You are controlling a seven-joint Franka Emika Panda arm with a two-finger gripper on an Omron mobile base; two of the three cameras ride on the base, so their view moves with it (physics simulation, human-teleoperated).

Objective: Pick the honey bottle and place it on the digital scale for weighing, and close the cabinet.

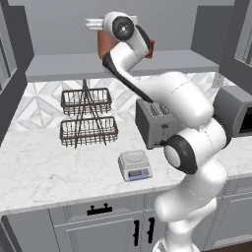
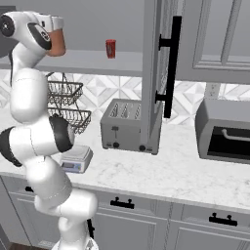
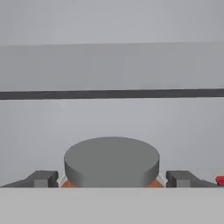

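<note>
Straddling the jar [image 3: 111, 162] on the cabinet shelf [image 1: 64, 66], the fingers [image 3: 43, 178] stand spread, one tip on each side of its grey lid, with orange glass showing just inside each tip. Whether the pads already touch the glass cannot be told; nothing looks pinched yet.

Main risk: the jar is wide, so the fingers have little room to spare. A slightly off-centre close would push the jar sideways along the shelf, possibly toward the red can [image 2: 111, 48] that stands near it. Smooth round glass could also twist or slide out if the grip lands high, close to the lid, so a lower hold on the body seems safer.

Carrying it down brings its own hazard. The arm is stretched high, and the path to the scale [image 1: 134, 164] on the table [image 1: 49, 172] passes the wire baskets [image 1: 87, 115] and the toaster [image 1: 152, 123]; a low swing could clip either. The scale's plate looks small against the jar's base, so an off-centre set-down might leave it overhanging or tipping.

The cabinet door [image 2: 157, 73] stands open, edge-on near the toaster, and must still be swung shut without striking the arm.
</note>
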